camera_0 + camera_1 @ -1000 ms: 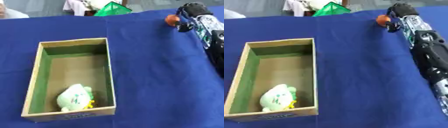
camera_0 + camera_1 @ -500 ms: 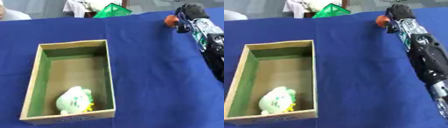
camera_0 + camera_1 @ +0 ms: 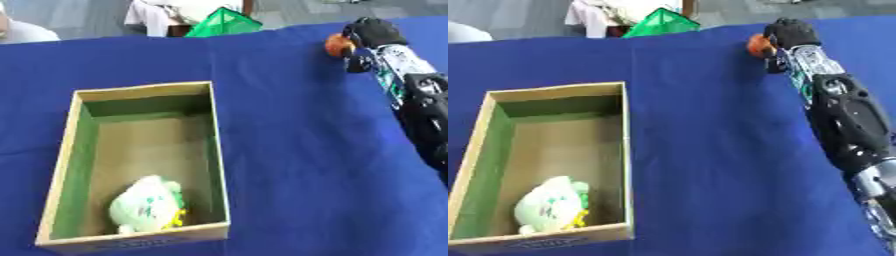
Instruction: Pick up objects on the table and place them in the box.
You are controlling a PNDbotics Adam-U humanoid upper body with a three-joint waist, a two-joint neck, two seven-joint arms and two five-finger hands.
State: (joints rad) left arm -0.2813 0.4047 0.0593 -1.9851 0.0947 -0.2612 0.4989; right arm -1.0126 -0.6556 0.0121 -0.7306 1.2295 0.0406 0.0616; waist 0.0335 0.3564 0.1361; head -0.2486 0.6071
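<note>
box (image 3: pixel 214 150) of brown cardboard with a green-lined inside sits on the left half of the table, open at the top, its long sides running from near to far. a pale green soft toy (image 3: pixel 147 204) with a bit of yellow at its near right side lies inside, in the near end of the box, against the near wall.

a deep blue cloth (image 3: pixel 297 150) covers the whole table, with a faint crease running near to far just right of the box. beyond the far edge there is grey floor, a bright green mesh-like thing (image 3: pixel 223 22) poking up just behind the cloth, and some pale fabric (image 3: pixel 166 12) left of it.

the right arm reaches in from the near right and stretches along the right side of the table to the far right corner. the right hand (image 3: pixel 791 32) is there, fingers curled downward over a small orange round object (image 3: pixel 758 45) that shows at the hand's left side, touching it. whether the fingers truly close round the object or only rest against it i cannot tell, as the back of the hand hides them. the orange object is well apart from the box, far and to the right of it.
</note>
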